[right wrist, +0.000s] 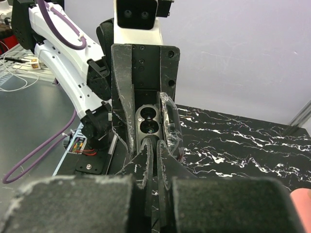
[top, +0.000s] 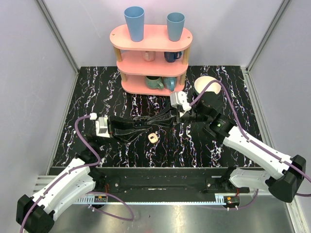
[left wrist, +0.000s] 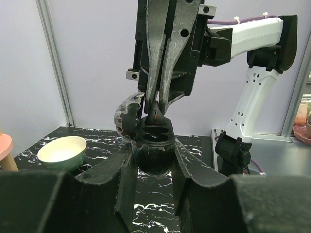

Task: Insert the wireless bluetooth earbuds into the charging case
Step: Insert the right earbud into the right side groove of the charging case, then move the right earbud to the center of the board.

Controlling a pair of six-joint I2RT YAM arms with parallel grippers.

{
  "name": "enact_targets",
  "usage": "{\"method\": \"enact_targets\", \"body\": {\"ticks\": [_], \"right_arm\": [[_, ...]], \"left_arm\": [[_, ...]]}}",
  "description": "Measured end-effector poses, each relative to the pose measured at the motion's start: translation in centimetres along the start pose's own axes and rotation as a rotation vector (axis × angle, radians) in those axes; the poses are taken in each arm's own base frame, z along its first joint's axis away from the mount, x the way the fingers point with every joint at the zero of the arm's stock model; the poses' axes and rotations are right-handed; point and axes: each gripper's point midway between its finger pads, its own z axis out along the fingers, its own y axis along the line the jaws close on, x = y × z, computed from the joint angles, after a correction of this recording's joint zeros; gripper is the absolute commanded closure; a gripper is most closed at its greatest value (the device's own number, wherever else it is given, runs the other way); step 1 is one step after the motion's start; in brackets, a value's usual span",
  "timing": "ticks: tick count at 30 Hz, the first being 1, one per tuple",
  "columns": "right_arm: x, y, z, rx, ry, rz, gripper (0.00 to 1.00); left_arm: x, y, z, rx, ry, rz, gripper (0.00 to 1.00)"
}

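1. Above mid-table, the charging case (right wrist: 147,120) sits open side up, with its lid (left wrist: 127,116) raised on the far side. Its two dark hollows line up along the left fingers, so the long axis runs left–right across the table.
2. Left gripper (left wrist: 155,145): clamped on the case, one finger along each long flank. The case is held above the surface.
3. Right gripper (left wrist: 155,108): comes down from above with its fingers drawn narrow, pinching a small dark earbud (left wrist: 155,117) that shows a red light. The bud is at the mouth of the hollows; whether it is seated cannot be told.
4. Surface: black marbled table (top: 97,97). A small cream piece (top: 153,138) lies loose just on the near side of the left fingers, touching neither gripper.
5. Farther back: a cream bowl (left wrist: 62,153) at far right, by the right arm's wrist. A pink three-tier shelf (top: 150,36) stands at the back edge, with two blue cups (top: 134,22) on top and mugs on the lower tiers.
6. Pale grey walls (top: 29,73) close three sides.
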Motion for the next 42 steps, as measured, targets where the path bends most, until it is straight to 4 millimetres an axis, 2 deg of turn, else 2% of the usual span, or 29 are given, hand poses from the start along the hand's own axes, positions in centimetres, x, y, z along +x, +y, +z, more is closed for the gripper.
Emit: {"method": "enact_targets", "body": {"ticks": [7,8,11,15,17,27,38,42], "right_arm": [[0.4,0.1,0.2,-0.005,0.021,0.005,1.0],[0.4,0.0,0.2,-0.002,0.023,0.002,0.9],[0.5,-0.1,0.2,0.006,0.03,-0.002,0.83],[0.5,-0.2,0.2,0.018,0.031,-0.01,0.64],[0.3,-0.2,0.1,0.024,0.029,-0.014,0.59],[-0.7,0.1,-0.1,0.027,0.009,-0.027,0.53],[-2.9,-0.2,-0.9,0.095,-0.065,-0.061,0.5],[-3.3,-1.1,-2.1,0.209,-0.112,-0.08,0.36]], "left_arm": [[-0.1,0.0,0.0,-0.002,-0.004,0.003,1.0],[-0.1,0.0,0.0,-0.004,-0.005,0.003,1.0],[-0.2,0.1,0.0,-0.008,-0.006,0.003,1.0],[-0.4,0.2,0.0,-0.019,-0.013,0.008,1.0],[-0.5,0.4,0.0,-0.03,-0.02,0.01,1.0],[-1.6,0.6,-0.2,-0.056,-0.056,0.042,1.0],[-2.1,1.1,-1.0,-0.123,-0.066,0.096,1.0],[-2.4,1.6,-1.7,-0.175,-0.075,0.129,1.0]]}}
